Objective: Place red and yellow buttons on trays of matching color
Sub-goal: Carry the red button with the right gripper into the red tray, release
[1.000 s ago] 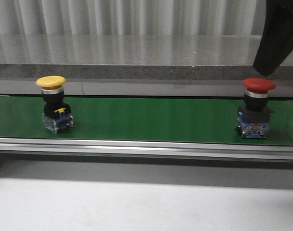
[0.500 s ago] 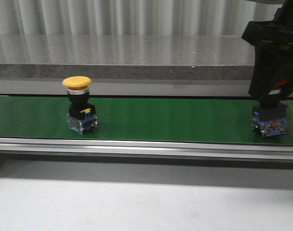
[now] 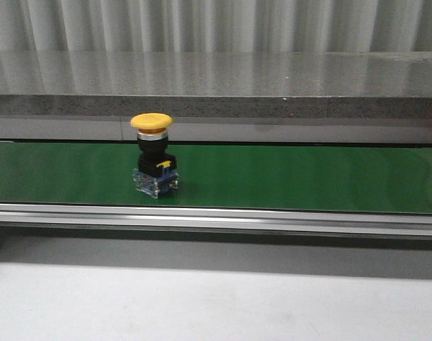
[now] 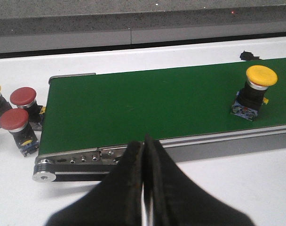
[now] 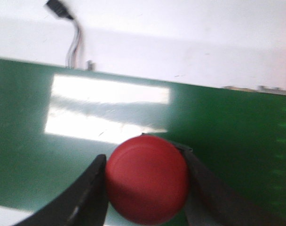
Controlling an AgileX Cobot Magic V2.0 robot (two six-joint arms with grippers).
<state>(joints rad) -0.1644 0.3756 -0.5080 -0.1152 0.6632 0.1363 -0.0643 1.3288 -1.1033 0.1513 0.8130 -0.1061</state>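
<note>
1. Yellow button sits upright on the green belt, around 9 o'clock of centre in the front view.
2. Right gripper has its fingers pinching a red button over the belt.
3. Left gripper fingers are pressed together, holding nothing, with two more red buttons on the bench off the belt's end.

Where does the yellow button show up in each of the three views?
Front view: yellow button stands upright on the green conveyor belt, left of centre.
Left wrist view: same button near the belt's far end, beyond the shut left gripper.
Right wrist view: not in it.
Shared landmark: the green belt.
</note>
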